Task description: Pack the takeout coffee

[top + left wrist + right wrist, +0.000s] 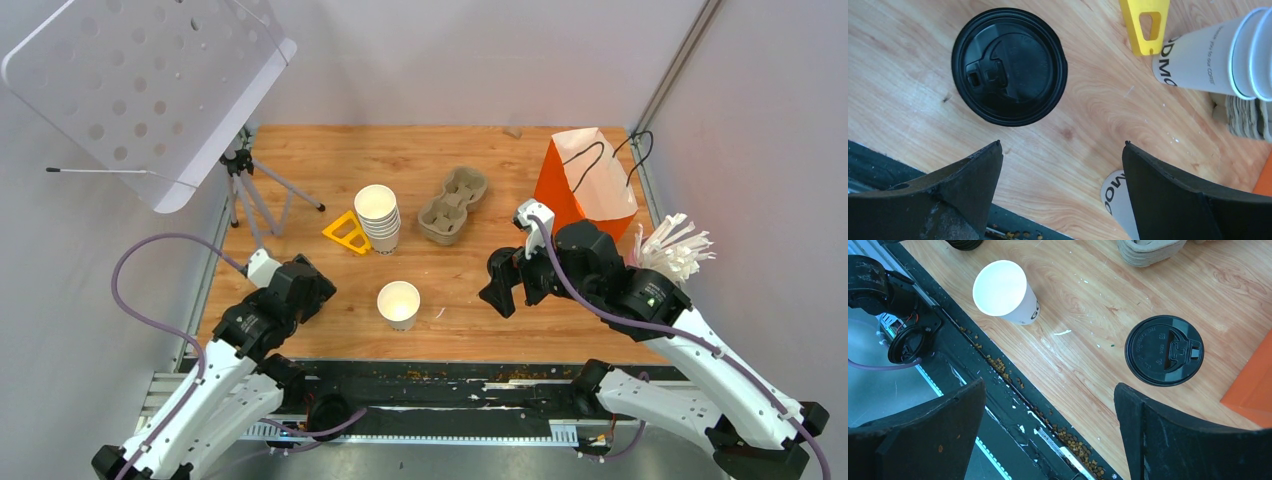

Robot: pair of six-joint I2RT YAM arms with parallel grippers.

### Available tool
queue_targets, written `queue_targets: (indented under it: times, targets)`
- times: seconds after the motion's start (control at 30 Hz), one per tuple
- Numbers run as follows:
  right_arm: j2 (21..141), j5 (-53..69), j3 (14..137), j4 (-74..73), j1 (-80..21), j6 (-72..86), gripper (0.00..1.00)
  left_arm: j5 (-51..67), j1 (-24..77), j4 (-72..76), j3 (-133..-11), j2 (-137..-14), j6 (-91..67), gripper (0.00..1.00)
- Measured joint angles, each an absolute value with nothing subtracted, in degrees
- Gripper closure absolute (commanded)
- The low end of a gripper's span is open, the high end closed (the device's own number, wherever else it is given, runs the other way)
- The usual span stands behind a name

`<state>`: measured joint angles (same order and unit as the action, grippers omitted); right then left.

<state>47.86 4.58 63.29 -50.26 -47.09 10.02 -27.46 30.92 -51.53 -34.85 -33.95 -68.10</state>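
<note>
The takeout coffee's white paper cup [398, 303] with dark lettering stands upright near the table's front edge with no lid on it; it also shows in the right wrist view [1004, 290]. One loose black lid [1009, 66] lies flat on the wood just ahead of my left gripper [1062, 143], which is open and holds nothing. A second black lid [1164, 350] lies flat ahead of my right gripper [1050, 385], also open and holding nothing. In the top view the left gripper [318, 290] is left of the cup and the right gripper [497, 293] is to its right.
A stack of lidless white cups [378, 215], a yellow plastic piece [348, 233] and a cardboard cup carrier [453, 205] sit mid-table. An orange paper bag [590, 180] stands back right beside white straws [675, 250]. A small tripod [245, 180] stands at left.
</note>
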Motion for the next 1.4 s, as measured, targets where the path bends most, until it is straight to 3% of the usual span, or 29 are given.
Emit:
queue_targets:
  times: [0.17, 0.27, 0.37, 0.53, 1.0, 1.4]
  targets:
    - [47.9, 4.6, 63.3, -50.3, -47.1, 9.9, 0.00, -29.1, 29.5, -54.9, -34.9, -34.1, -71.8, 0.23]
    - [47.9, 4.5, 63.3, -50.2, -47.1, 9.7, 0.00, -31.0, 29.0, -57.1, -34.9, -34.0, -74.4, 0.41]
    - [47.9, 4.5, 63.3, -50.2, -47.1, 9.7, 0.00, -32.9, 28.7, -58.6, -34.9, -33.4, -76.5, 0.51]
    - [47.9, 4.6, 63.3, -49.8, -47.1, 9.8, 0.00, -36.0, 27.3, -58.5, -34.3, -31.8, -77.3, 0.55]
    - [48.6, 4.6, 62.9, -48.6, -47.1, 9.8, 0.00, -36.4, 17.3, -54.5, -31.0, -36.1, -75.4, 0.53]
    - [49.9, 3.5, 62.6, -47.8, -47.1, 9.8, 0.00, -35.2, 13.7, -48.9, -27.6, -37.8, -72.2, 0.65]
